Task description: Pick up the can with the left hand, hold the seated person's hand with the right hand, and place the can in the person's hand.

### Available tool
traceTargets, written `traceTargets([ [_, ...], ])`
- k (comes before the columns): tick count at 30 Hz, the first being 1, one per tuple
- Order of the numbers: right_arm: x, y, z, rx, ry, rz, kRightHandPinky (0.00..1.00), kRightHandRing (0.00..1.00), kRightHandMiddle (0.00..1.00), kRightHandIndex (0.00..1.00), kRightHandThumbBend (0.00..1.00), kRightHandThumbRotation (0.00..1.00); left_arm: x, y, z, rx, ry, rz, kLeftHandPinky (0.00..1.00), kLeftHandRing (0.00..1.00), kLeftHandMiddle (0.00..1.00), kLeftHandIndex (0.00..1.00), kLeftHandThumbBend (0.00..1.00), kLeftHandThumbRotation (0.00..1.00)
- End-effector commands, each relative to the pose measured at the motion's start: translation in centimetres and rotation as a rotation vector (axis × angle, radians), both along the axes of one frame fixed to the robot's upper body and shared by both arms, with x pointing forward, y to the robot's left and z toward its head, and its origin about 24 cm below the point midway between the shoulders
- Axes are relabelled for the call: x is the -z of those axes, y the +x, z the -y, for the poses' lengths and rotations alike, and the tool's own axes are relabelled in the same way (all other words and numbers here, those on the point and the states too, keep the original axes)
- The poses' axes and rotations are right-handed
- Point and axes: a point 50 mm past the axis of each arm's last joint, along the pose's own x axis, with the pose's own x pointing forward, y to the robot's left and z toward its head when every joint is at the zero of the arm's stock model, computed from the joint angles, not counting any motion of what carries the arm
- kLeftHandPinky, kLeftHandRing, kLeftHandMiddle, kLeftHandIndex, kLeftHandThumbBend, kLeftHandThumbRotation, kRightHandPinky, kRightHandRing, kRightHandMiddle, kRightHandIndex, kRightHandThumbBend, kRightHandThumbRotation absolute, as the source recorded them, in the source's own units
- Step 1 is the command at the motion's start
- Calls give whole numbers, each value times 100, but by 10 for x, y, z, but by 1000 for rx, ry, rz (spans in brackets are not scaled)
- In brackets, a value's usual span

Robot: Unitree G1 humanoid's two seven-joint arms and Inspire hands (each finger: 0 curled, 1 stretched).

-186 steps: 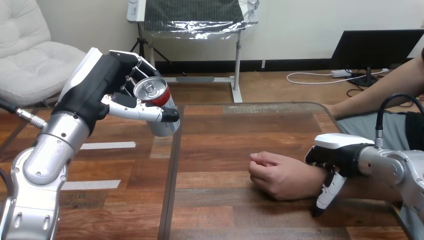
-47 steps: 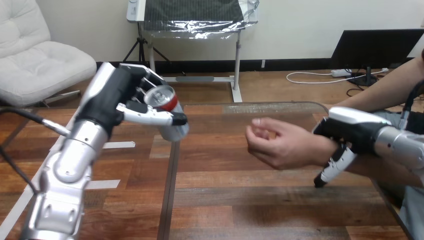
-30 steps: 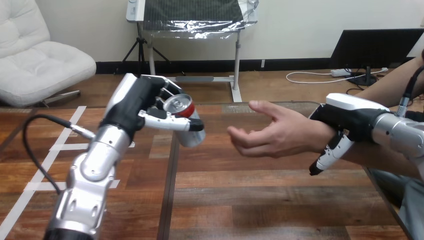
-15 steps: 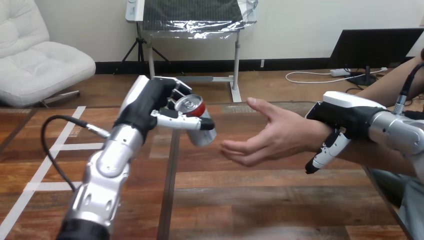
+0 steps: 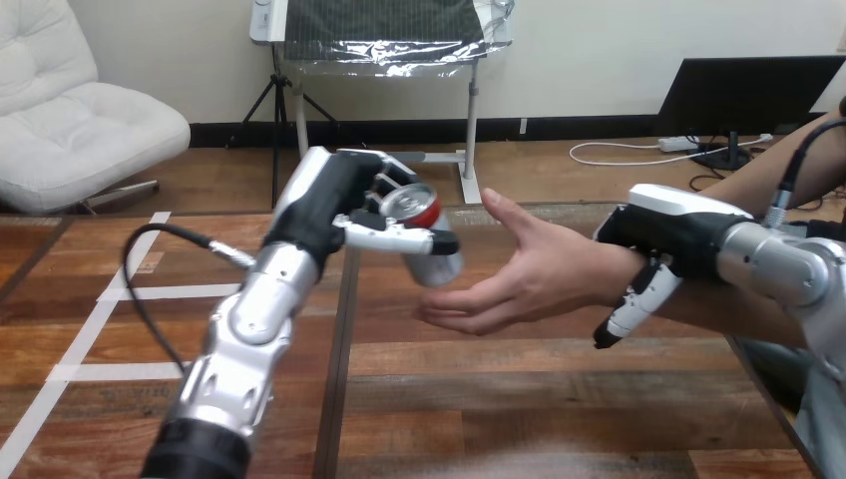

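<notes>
The left hand [image 5: 344,205] grips a silver, red-topped metal can [image 5: 439,267] in curled fingers, tilted toward the person's open hand [image 5: 529,274] just beyond it, thumb up to receive. The right hand [image 5: 668,235] clasps the person's wrist [image 5: 611,277] from above, apparently steadying it.

Silver left arm [image 5: 242,321], black white-shelled left hand [image 5: 324,200].

The wooden table [image 5: 519,399] shows brown planks, with a dark strip along its left edge.
</notes>
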Motion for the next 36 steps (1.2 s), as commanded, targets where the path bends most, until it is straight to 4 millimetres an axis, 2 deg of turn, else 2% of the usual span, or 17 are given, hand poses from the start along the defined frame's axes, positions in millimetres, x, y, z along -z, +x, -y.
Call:
traceTargets([
  [1, -14, 12, -20, -32, 33, 41, 37, 45, 50, 44, 89, 0, -44, 18, 22, 44, -34, 151, 31, 35, 39, 40, 80, 0],
  [18, -11, 16, -38, -42, 34, 38, 43, 51, 54, 46, 88, 0, -47, 23, 50, 83, -58, 129, 30, 35, 40, 41, 81, 0],
  [36, -12, 16, -47, -43, 43, 30, 42, 50, 55, 47, 86, 0, -45, 20, 75, 152, -71, 115, 29, 35, 40, 40, 83, 0],
])
